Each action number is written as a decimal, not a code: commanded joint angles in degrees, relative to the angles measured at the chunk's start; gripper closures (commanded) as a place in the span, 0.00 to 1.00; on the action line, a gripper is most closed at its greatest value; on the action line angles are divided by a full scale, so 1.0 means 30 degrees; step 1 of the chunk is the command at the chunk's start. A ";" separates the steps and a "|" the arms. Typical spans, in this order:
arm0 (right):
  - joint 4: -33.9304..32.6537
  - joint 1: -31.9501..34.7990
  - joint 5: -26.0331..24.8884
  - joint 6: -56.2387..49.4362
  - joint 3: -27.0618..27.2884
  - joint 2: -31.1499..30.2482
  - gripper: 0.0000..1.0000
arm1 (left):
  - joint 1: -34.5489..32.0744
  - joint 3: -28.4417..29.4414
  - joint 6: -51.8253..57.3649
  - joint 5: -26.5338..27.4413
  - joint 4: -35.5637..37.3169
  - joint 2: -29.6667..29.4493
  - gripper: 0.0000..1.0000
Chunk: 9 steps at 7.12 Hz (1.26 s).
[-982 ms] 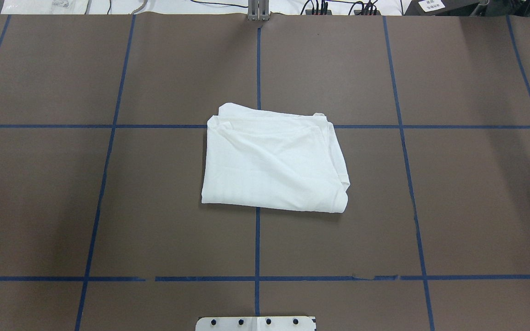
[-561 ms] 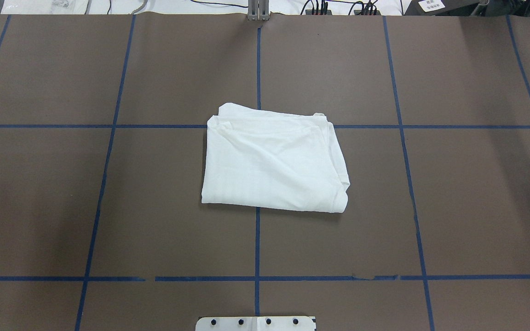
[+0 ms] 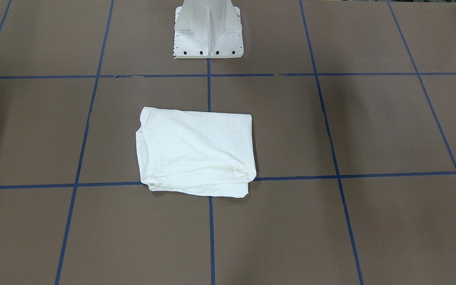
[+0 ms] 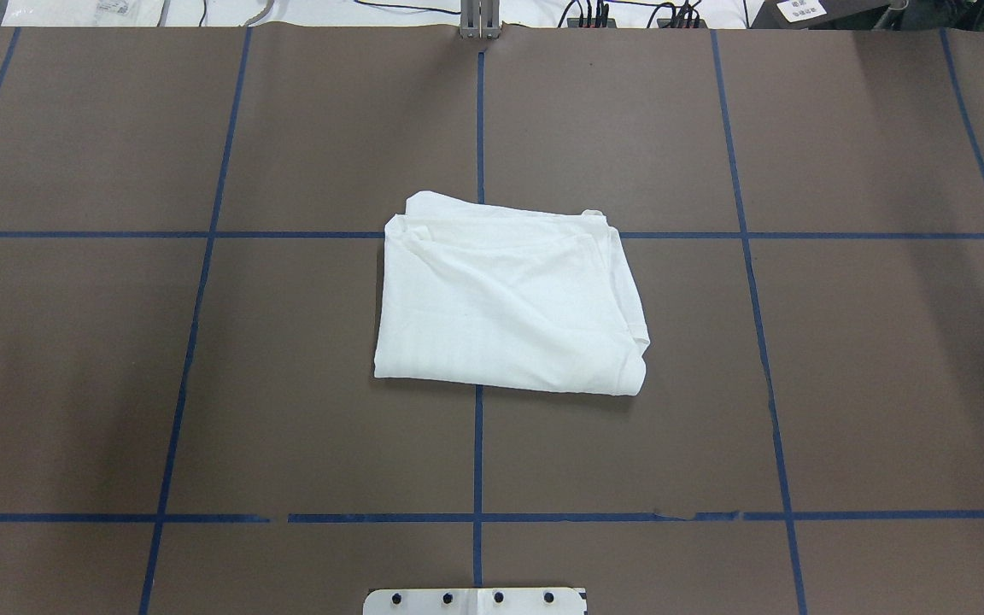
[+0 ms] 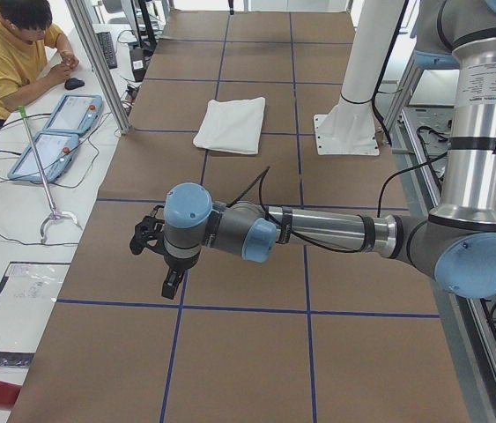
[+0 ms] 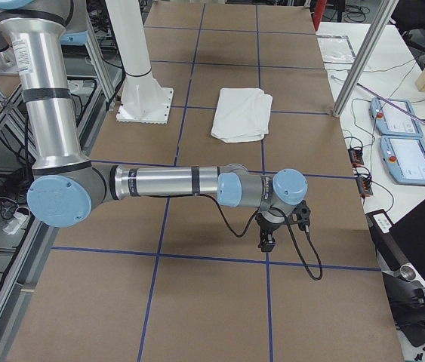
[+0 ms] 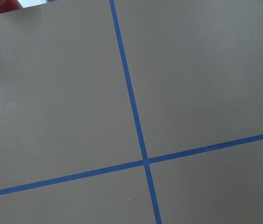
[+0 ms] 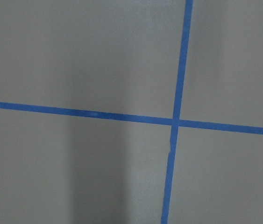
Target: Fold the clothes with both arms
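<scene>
Exterior left view: left arm (image 5: 327, 231), silver metal tube with grey joints and light-blue caps, stretched low and level over the near end of the brown paper-covered table (image 4: 287, 128), wrist bent down. Left gripper (image 5: 161, 260), black, cabled, hangs well above the paper beside a blue tape line; how far its jaws stand apart I cannot tell, and nothing shows in them

Exterior right view: right arm (image 6: 159, 181), same make, reaches out low over the opposite end of the table. Right gripper (image 6: 274, 228), black with a looping cable, points down well above the surface; jaw state cannot be told

White cotton T-shirt (image 4: 505, 303), folded to a rough rectangle with layered edges on its far side, lies flat at the table's middle, across the crossing of the centre tape line and a cross line. It sits in front of the white pedestal base (image 3: 208, 27), apart from it, and well apart from both grippers

Each wrist view: one blue tape crossing (image 7: 145, 161) on bare brown paper

Writing: a red object (image 7: 0, 4) at the table's end carries pale lettering, too cropped to read

Side benches: two blue-rimmed tablets (image 5: 71, 115); a seated person in a yellow shirt (image 5: 14, 53)
</scene>
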 commanded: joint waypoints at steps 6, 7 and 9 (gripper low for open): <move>0.1154 0.0002 -0.0158 0.0117 0.0199 0.0003 0.00 | 0.0079 -0.0070 0.0039 -0.0054 -0.0250 0.0042 0.00; 0.1503 0.0002 -0.0390 0.0117 0.0141 0.0003 0.00 | 0.0079 -0.0100 0.0010 -0.0054 -0.0250 -0.0016 0.00; 0.1741 0.0002 -0.0627 0.0176 0.0141 -0.0026 0.00 | 0.0079 -0.0246 -0.0019 -0.0025 -0.0221 -0.0133 0.00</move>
